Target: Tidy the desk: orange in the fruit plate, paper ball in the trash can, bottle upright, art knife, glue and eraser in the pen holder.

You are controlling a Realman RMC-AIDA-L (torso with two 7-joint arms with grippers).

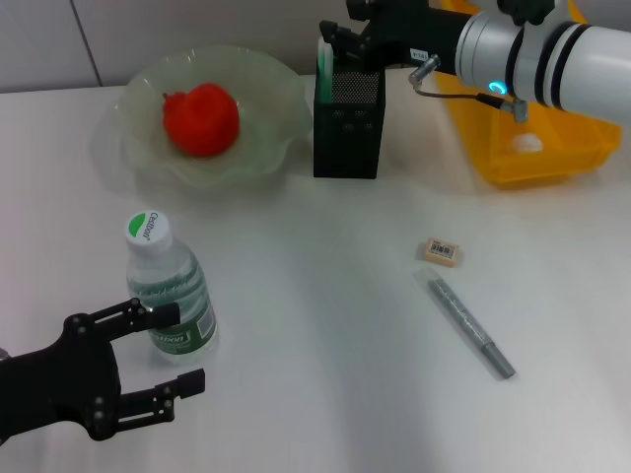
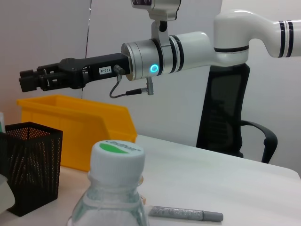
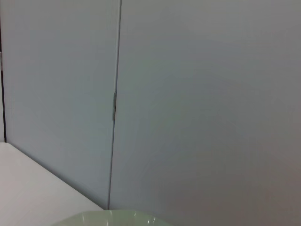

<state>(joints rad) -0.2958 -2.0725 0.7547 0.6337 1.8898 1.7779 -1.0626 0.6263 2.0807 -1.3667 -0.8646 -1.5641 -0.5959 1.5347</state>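
Note:
The bottle stands upright at the front left; its cap shows in the left wrist view. My left gripper is open right beside the bottle, one finger against its label. The orange lies in the fruit plate. The pen holder holds a green-and-white stick. My right gripper hovers just above the pen holder and also shows in the left wrist view. The eraser and the grey art knife lie on the table. A white paper ball lies in the trash can.
The white table runs to a grey wall at the back. The trash can stands right of the pen holder, under my right forearm. A black office chair stands beyond the table. The right wrist view shows the wall and the fruit plate's rim.

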